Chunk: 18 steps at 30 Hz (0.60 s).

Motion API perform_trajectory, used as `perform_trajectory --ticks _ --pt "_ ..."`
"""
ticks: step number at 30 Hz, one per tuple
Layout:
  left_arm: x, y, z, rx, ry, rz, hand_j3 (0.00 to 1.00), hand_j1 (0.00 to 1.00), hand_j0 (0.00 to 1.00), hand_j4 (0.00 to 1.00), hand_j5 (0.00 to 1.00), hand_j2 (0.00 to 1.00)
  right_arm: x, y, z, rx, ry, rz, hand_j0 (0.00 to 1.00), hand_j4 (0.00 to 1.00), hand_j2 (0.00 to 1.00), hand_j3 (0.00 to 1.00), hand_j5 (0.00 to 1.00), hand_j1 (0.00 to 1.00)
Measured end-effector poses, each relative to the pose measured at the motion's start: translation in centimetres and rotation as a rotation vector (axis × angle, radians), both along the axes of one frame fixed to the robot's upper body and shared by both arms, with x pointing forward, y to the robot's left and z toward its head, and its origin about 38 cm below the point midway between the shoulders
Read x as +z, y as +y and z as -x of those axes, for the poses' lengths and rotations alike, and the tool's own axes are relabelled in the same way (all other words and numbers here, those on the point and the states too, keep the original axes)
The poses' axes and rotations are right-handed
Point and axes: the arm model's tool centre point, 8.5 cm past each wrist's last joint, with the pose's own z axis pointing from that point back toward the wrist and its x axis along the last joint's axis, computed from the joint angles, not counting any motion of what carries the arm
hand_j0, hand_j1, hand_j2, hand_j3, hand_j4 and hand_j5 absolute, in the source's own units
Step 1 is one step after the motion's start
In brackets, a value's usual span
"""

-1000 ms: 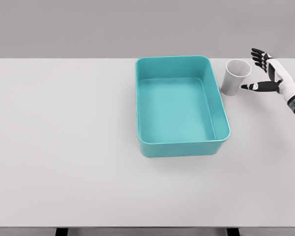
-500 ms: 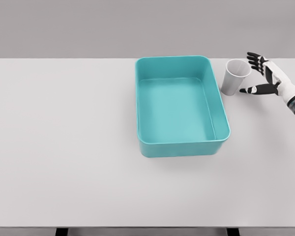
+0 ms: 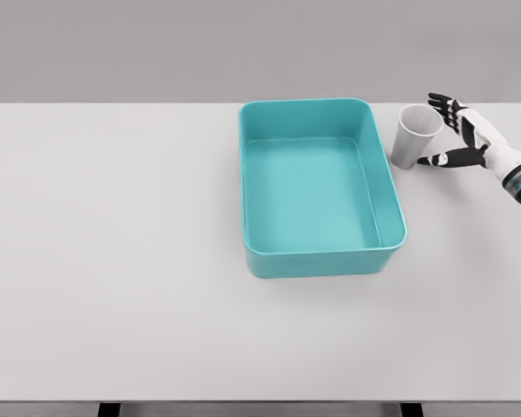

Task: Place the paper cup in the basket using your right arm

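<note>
**Open hand beside cup**

While the teal basket (image 3: 321,187) sits empty on the white table (image 3: 113,261), the white paper cup (image 3: 415,135) stands upright just right of it. Right hand (image 3: 469,139), fingers spread, brackets the cup, gripping nothing.

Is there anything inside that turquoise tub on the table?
Nothing shows inside the turquoise basket: its bare floor is visible almost throughout. Only a thin strip along the near wall is hidden. The paper cup stands outside it, beside the open right hand.
</note>
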Motion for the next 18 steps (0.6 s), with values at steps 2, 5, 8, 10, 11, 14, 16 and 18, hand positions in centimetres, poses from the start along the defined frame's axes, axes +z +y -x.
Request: perform_trajectory --ticks 2,5,8,10,11,14,16,18 --pt "0.0 0.0 0.0 0.000 0.000 0.000 1.00 1.00 1.00 1.00 1.00 1.00 0.2 0.1 -0.1 0.001 -0.004 0.000 1.00 1.00 1.00 1.00 1.00 1.00" --pt "0.0 0.0 0.0 0.000 0.000 0.000 1.00 1.00 1.00 1.00 1.00 1.00 0.5 0.3 -0.4 0.004 -0.004 0.004 1.00 1.00 1.00 1.00 1.00 1.00" --pt "0.0 0.0 0.0 0.000 0.000 0.000 1.00 1.00 1.00 1.00 1.00 1.00 0.6 0.6 -0.6 0.009 -0.001 0.012 1.00 1.00 1.00 1.00 1.00 1.00" --pt "0.0 0.0 0.0 0.000 0.000 0.000 1.00 1.00 1.00 1.00 1.00 1.00 0.6 0.8 -0.7 0.014 0.002 0.013 1.00 1.00 1.00 1.00 1.00 1.00" --pt "0.0 0.0 0.0 0.000 0.000 0.000 1.00 1.00 1.00 1.00 1.00 1.00 0.5 1.0 -0.7 0.018 0.004 0.014 1.00 1.00 1.00 1.00 1.00 1.00" --pt "0.0 0.0 0.0 0.000 0.000 0.000 1.00 1.00 1.00 1.00 1.00 1.00 0.6 1.4 -1.0 0.033 0.005 0.026 1.00 1.00 1.00 1.00 1.00 1.00" --pt "0.0 0.0 0.0 0.000 0.000 0.000 1.00 1.00 1.00 1.00 1.00 1.00 0.5 1.7 -1.0 0.042 0.007 0.035 1.00 1.00 1.00 1.00 1.00 1.00" --pt "0.0 0.0 0.0 0.000 0.000 0.000 1.00 1.00 1.00 1.00 1.00 1.00 0.5 1.8 -1.0 0.048 0.007 0.041 1.00 1.00 1.00 1.00 1.00 1.00"
